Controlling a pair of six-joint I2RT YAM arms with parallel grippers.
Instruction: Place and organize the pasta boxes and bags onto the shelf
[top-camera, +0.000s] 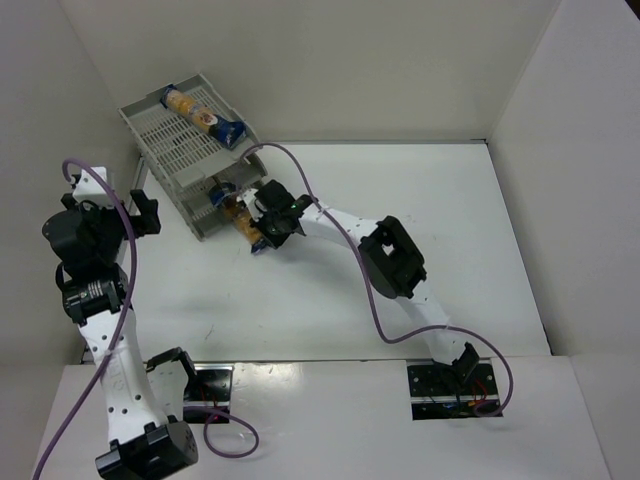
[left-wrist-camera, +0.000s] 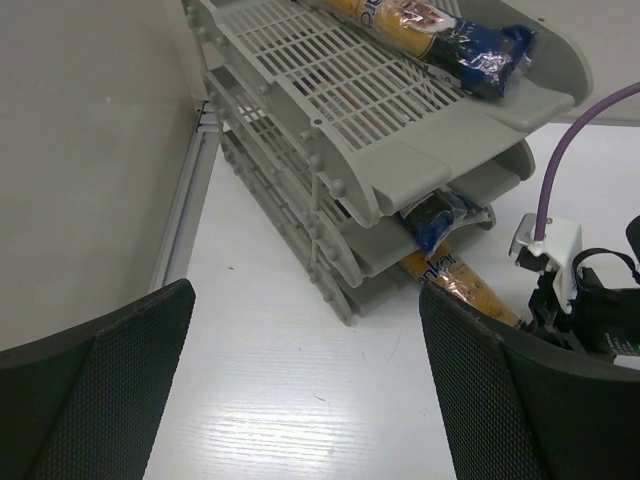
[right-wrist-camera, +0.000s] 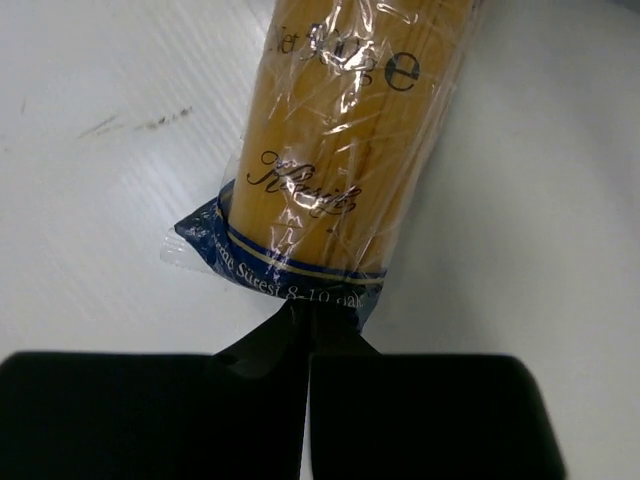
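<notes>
The grey three-tier shelf (top-camera: 180, 140) stands at the far left; it also shows in the left wrist view (left-wrist-camera: 350, 110). One pasta packet (top-camera: 200, 112) lies on the top tier (left-wrist-camera: 430, 30). A second packet's blue end (left-wrist-camera: 440, 215) sticks out of the middle tier. My right gripper (top-camera: 268, 228) is shut on the blue end seam of the third packet (right-wrist-camera: 350, 130), whose far part lies at the lowest tier's mouth (left-wrist-camera: 465, 285). In the right wrist view the gripper (right-wrist-camera: 308, 340) has its jaws pressed together on the seam. My left gripper (left-wrist-camera: 305, 380) is open and empty, left of the shelf.
White walls enclose the table on the left, back and right. A purple cable (top-camera: 330, 215) loops over the right arm near the shelf. A metal strip (left-wrist-camera: 185, 200) runs along the left wall beside the shelf.
</notes>
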